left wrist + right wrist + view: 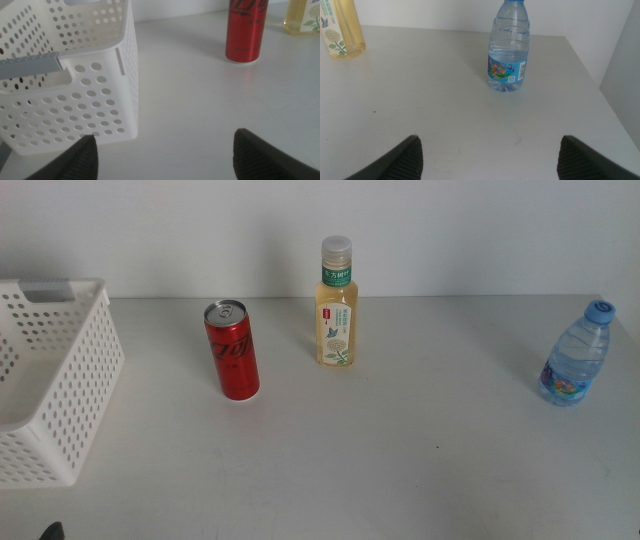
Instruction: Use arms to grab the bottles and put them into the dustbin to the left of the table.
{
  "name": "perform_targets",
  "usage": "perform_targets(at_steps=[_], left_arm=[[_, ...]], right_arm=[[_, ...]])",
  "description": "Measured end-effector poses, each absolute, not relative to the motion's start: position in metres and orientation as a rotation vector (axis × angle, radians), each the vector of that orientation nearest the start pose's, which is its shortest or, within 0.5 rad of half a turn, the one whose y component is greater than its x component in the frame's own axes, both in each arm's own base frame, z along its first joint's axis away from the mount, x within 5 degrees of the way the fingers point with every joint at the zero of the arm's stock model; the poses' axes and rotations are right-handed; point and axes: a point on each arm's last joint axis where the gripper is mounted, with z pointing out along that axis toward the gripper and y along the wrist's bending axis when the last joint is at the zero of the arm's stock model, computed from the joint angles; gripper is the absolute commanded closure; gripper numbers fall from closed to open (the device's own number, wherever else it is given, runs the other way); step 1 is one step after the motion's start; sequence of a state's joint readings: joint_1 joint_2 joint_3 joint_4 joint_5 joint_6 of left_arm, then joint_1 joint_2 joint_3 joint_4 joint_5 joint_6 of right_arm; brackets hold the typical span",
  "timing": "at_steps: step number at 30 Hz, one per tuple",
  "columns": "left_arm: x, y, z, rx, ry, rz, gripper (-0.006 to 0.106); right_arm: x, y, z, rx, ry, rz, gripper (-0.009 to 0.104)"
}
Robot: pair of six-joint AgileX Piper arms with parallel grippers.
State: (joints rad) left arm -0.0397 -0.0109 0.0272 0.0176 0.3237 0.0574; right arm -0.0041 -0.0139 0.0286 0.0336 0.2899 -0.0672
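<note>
The white basket (60,380) sits at the tabletop's (400,460) left edge; no bottle shows inside it. The can (232,350), tea bottle (337,305) and water bottle (575,355) stand upright, well apart. The left gripper (165,150) and right gripper (490,155) both have jaws wide apart, holding nothing.

We see little of the robot's body. The left gripper (165,152) shows as two dark, matte jaw tips, each a rounded wedge with a soft, slightly grainy surface, set wide apart. The right gripper (487,157) looks the same: two blocky black tips with blunt, sloping tops and no visible screws, markings or cables. In the middle view only a small black sliver (50,531) of one gripper shows; its shape cannot be made out.
</note>
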Motion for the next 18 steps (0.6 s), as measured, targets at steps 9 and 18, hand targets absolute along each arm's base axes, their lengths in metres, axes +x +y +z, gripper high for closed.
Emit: perform_targets(at_steps=[9, 18], left_arm=[[0.054, -0.002, 0.178, 0.103, 1.793, 0.036, 0.01], [0.074, -0.012, 0.181, 0.182, 1.823, -0.094, 0.01]], right_arm=[[0.054, 0.001, 0.178, -0.035, 1.788, -0.019, 0.017], [0.054, 0.001, 0.178, -0.035, 1.788, -0.019, 0.017]])
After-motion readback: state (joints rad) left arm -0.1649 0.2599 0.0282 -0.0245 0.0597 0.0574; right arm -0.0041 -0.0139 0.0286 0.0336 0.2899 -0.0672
